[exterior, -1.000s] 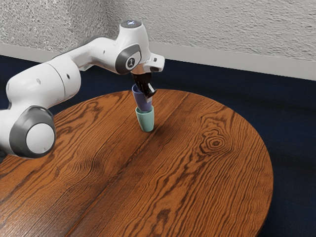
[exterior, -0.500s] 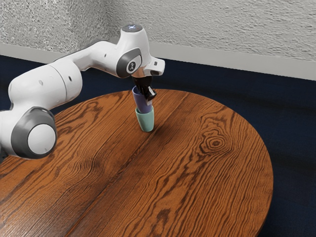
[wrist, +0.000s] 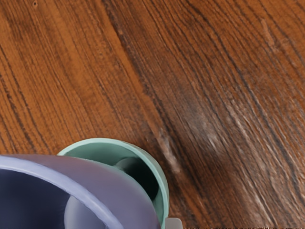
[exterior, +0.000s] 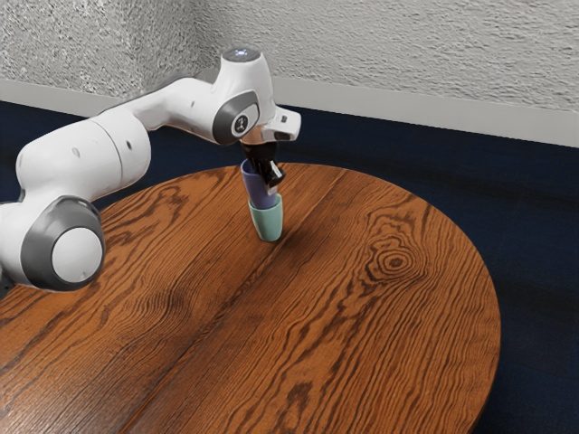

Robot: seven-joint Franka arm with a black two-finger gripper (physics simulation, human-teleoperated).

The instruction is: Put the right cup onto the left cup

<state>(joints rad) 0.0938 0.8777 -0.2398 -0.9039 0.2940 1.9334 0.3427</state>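
- Your black 2-finger pincer (exterior: 270, 183) was clamped on the wall of the tapered, smooth violet-blue cup (exterior: 254, 188), close to the rim, with 1 grey fingertip (wrist: 173, 223) beside its outer side.
- That cup leaned slightly, its foot at the mouth of the mint-green tapered cup below; you couldn't tell whether it had seated.
- It probably handled as light and stiff, its satin skin a little slippery; the upper wall was your best hold, since a grip lower down would have met the green rim.
- The round-mouthed mint-green cup (exterior: 267, 222) stood on the table, thin-lipped and matt, likely light enough for you to tip with a sideways push.
- Under it you had the round wooden table (exterior: 362, 307), orange-brown, with dark, swirling grain.
- Beyond lay the dark blue floor (exterior: 538, 235), then the rough grey plaster wall (exterior: 389, 54).
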